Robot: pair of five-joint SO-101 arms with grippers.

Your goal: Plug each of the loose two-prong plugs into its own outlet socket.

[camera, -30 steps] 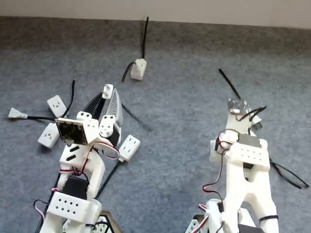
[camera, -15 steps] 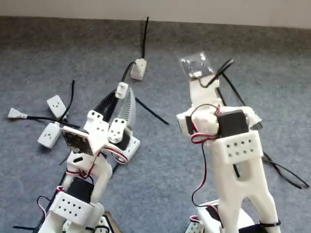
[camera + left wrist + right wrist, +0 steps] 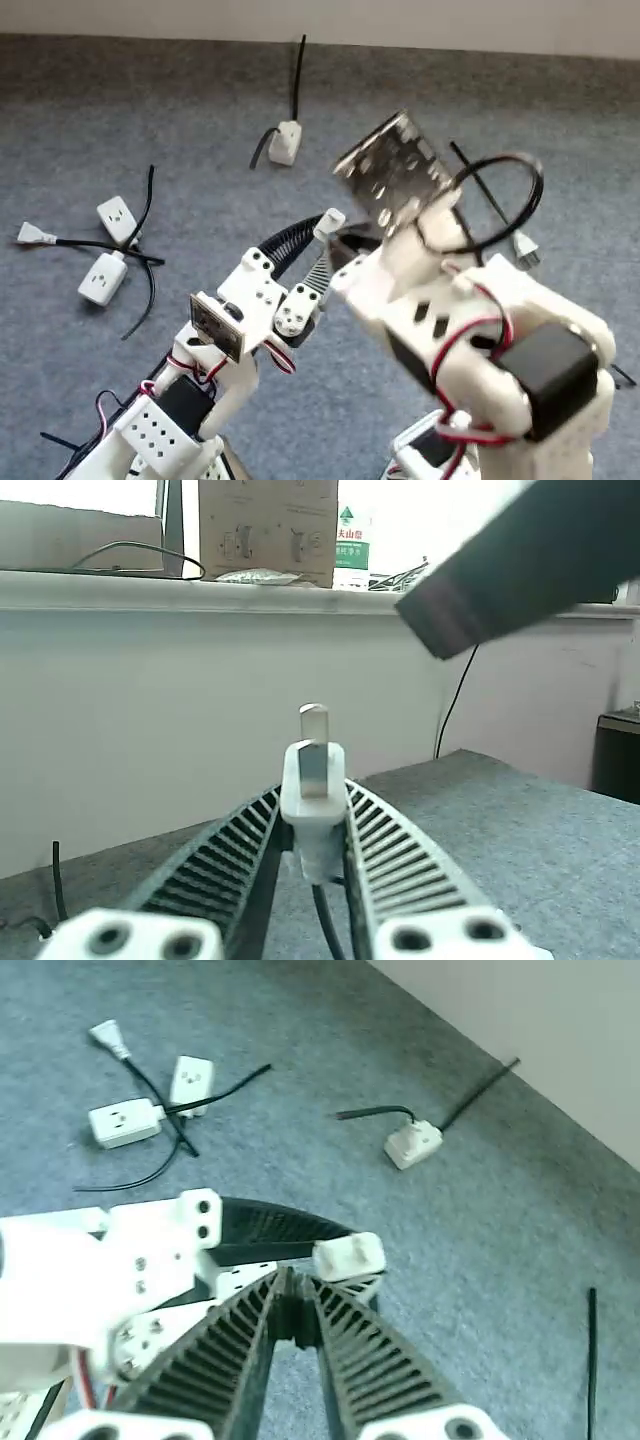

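The grey carpeted surface (image 3: 120, 120) spreads under everything. The right arm (image 3: 480, 330) stands raised in the foreground of the high view. The right gripper (image 3: 288, 1285) hangs above the left arm, and its ribbed black fingers (image 3: 345, 1355) meet at the tips, pressed together.

The left arm (image 3: 235, 310) leans toward the middle of the surface. The left gripper (image 3: 314, 798) has its fingers (image 3: 225, 855) pinching a white two-prong plug (image 3: 313, 775) by its body, prongs pointing away from the wrist and its black cord trailing back between the fingers. In the high view that plug sits lifted off the surface, just beside the right arm.

One outlet socket (image 3: 285, 142) lies far back near the wall with a black cord. Two more outlet sockets (image 3: 117, 217) (image 3: 101, 279) lie close together on the left side among black cords.

A loose plug (image 3: 33, 235) lies just beyond them at the left edge. A second loose plug (image 3: 524, 250) lies on the right side.
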